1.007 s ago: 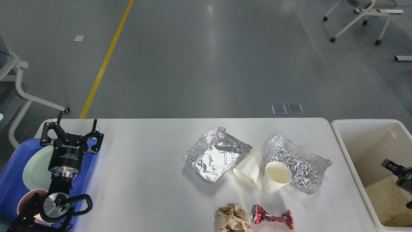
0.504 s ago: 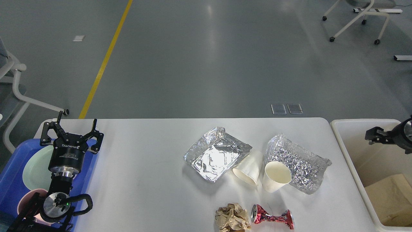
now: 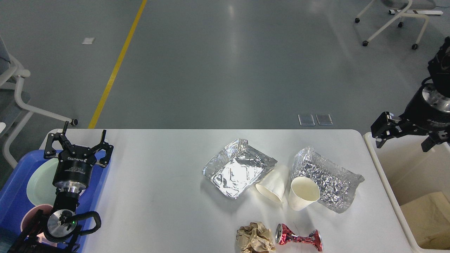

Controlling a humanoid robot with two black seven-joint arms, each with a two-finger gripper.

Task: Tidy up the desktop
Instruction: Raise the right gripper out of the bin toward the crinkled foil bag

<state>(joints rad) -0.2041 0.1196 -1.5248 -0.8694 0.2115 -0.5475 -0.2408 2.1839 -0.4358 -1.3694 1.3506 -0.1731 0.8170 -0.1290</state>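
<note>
The white desktop (image 3: 158,182) fills the lower part of the head view. On its right half lie a flattened foil tray (image 3: 233,170), a crumpled foil sheet (image 3: 328,177), a tipped paper cup (image 3: 272,186), a second paper cup (image 3: 302,193), a ball of brown paper (image 3: 255,239) and a crushed red can (image 3: 298,239). My left gripper (image 3: 77,138) stands open and empty over the blue tray's far edge. Above the far left corner of the cream bin, my right gripper (image 3: 404,140) hangs open, holding nothing.
The blue tray (image 3: 10,196) at the left holds a pale green plate (image 3: 38,182) and a pink cup (image 3: 28,218). The cream bin (image 3: 386,182) stands off the table's right end, with brown paper (image 3: 427,218) inside. Chair legs show on the floor at both sides.
My right gripper has risen out of the bin and now sits higher, over its far left corner. The left arm and the things on the table have not moved.
</note>
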